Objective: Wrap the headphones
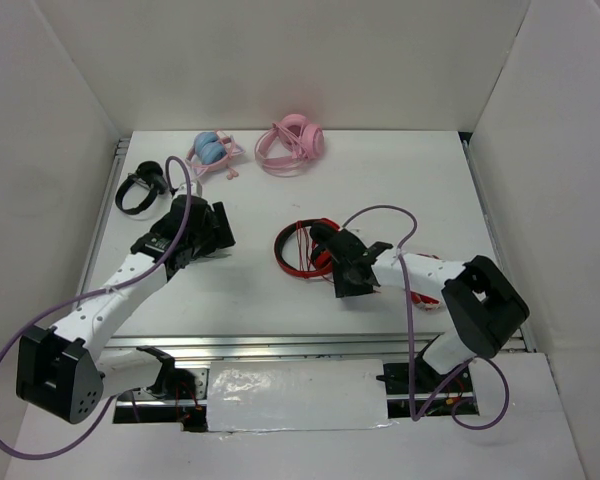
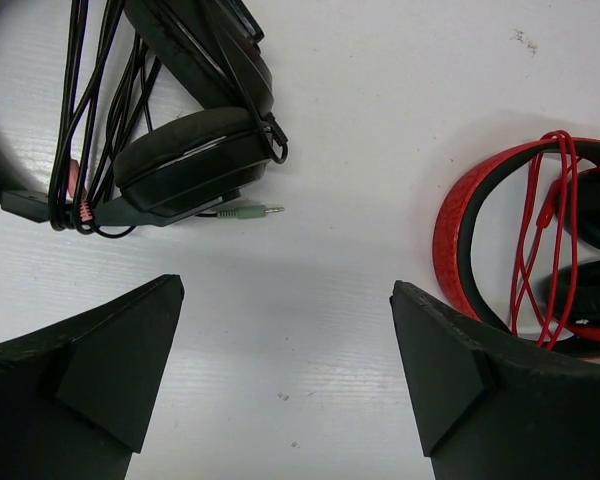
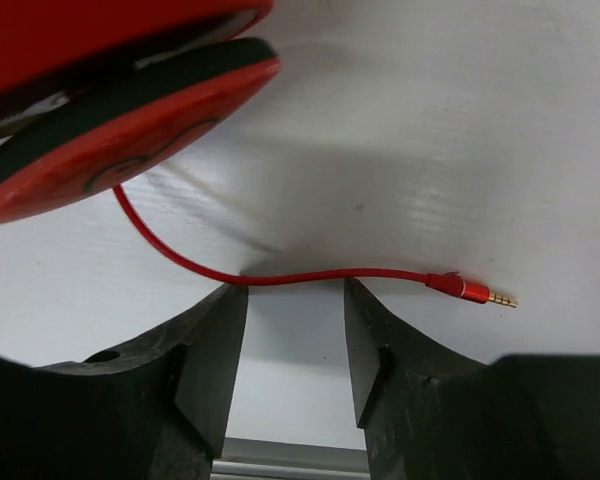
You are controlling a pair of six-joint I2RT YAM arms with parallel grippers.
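The headphones (image 1: 298,243) are red with black cushions and lie mid-table with the red cable looped over them. In the left wrist view their red band (image 2: 450,230) is at the right. My right gripper (image 1: 346,276) sits at their near right side. In the right wrist view a red ear cup (image 3: 130,140) fills the upper left. The thin red cable (image 3: 310,277) runs across just beyond the fingertips to its plug (image 3: 470,291). The right gripper (image 3: 295,290) has its jaws apart with bare table between them. My left gripper (image 2: 288,285) is wide open over bare table.
Black headphones (image 1: 140,188) with a bundled cable (image 2: 90,120) lie at the far left, close to the left gripper (image 1: 205,235). Pink headphones (image 1: 292,145) and a blue-and-pink pair (image 1: 212,150) rest at the back. White walls enclose the table; a metal rail (image 1: 280,345) runs along the near edge.
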